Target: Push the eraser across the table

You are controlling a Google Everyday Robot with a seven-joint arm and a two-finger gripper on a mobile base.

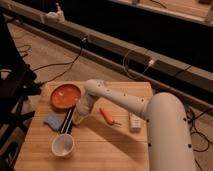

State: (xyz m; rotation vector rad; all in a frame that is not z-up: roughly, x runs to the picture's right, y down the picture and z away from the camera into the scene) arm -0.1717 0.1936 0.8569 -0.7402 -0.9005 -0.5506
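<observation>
You are looking down at a small wooden counter with your white arm reaching across it from the right. The arm is bending at a rounded joint to the right of the orange plate and dropping down toward the left half of the counter. Your claw is sitting at the end of that drop, just to the right of the eraser and low over the wood; you cannot tell from here whether it is touching the eraser, only that it is right beside it. I cannot tell whether the claw is released or clenched, since its tip is blending into the arm's own shape.

The eraser is lying flat on the left part of the counter, running from near the plate's lower edge down toward the white cup, with its long side tilting slightly. The blue pad is resting just to the left of the eraser, close enough that the two may be touching. The white cup is standing upright near the counter's front left corner, just below the eraser's lower end.

To the right of your claw, the orange pen-like tool is lying at an angle near the counter's middle. Further right, a small white object is lying beside the arm.
</observation>
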